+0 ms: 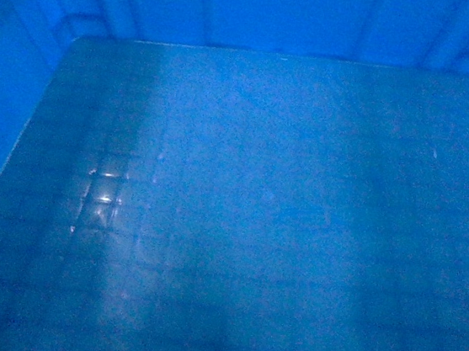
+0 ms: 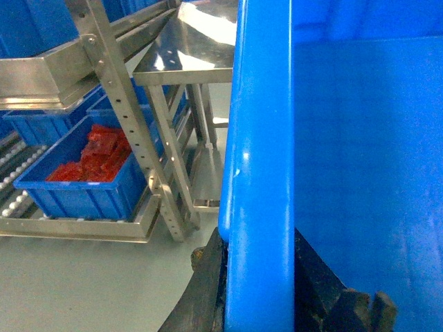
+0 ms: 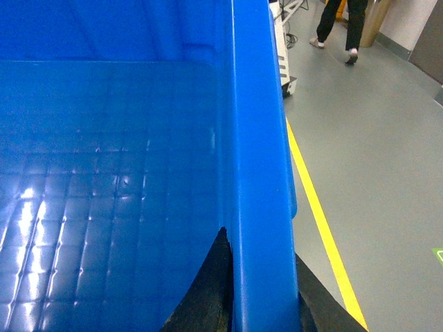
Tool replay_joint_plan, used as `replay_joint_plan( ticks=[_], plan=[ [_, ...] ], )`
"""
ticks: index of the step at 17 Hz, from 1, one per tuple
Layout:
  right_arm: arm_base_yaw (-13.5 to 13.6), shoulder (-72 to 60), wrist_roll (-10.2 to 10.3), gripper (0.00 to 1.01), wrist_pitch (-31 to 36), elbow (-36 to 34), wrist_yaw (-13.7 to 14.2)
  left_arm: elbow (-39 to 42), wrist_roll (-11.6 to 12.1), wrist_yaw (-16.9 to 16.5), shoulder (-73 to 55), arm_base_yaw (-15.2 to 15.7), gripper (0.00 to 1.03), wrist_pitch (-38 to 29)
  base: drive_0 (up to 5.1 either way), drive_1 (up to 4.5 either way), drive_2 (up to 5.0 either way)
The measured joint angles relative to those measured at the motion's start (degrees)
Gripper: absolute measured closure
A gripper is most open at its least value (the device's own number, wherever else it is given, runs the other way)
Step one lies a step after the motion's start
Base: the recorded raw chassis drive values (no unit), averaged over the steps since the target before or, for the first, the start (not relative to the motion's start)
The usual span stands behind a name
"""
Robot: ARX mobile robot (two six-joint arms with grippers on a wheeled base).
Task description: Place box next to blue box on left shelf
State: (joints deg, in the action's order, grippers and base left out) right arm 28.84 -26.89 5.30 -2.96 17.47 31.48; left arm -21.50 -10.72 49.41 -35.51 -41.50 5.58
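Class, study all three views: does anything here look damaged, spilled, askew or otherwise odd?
Nothing stands out. The box is empty, its grid floor unbroken. The left gripper and right gripper each clamp a side rim. On the shelf, a blue bin holds red items, none spilled.

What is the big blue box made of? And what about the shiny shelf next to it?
The big bright blue box looks like smooth moulded plastic: its thick rim is glossy, and its grid-patterned floor catches soft glints. The silver shelf rack looks like bare metal, probably steel: it is grey and mirror-like, with punched holes down its upright posts.
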Motion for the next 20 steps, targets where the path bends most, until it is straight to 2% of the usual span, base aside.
replay_joint_plan(
  ticks=[20],
  plan=[
    [0.0,0.0,0.0,0.91,-0.1,0.0,0.0,0.0,0.0,-0.1,-0.1,0.0,0.88,0.0,0.0,4.07,-4.0]
  ],
)
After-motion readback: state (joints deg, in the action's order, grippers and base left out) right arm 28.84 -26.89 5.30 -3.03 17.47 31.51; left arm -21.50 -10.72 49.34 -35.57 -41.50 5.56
